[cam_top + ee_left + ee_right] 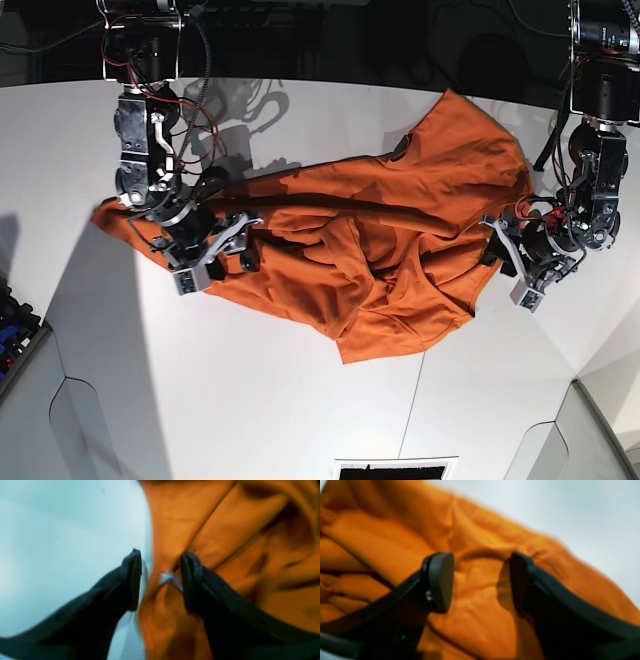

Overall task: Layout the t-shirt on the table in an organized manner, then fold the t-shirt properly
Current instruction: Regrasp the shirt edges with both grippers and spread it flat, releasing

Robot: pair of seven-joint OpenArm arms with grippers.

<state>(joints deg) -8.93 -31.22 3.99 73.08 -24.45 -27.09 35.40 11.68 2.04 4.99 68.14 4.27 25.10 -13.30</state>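
The left tool (161, 580) stands open, its two dark pads straddling the shirt's edge where a small white tag (168, 577) shows; no cloth is pinched between them. The right tool (480, 582) is open too, its pads spread over rumpled fabric with nothing clamped.

Outward from both lies the t-shirt (400, 230), a plain orange garment heaped across the middle of the white desk (250, 400). In the base view the right tool (205, 255) sits at about nine o'clock of the heap and the left tool (525, 265) at about three o'clock, each at the cloth's border. The middle is bunched in thick folds, while a flatter panel reaches toward one o'clock.

The shirt looks light, soft and limp, so it should drape and sag wherever it is lifted, and a single layer may slip from a shallow pinch. A hem or seam gives thicker purchase. The tagged edge between the left pads looks a sound place to take hold; the right should seek the outer border rather than a loose mid-cloth fold.
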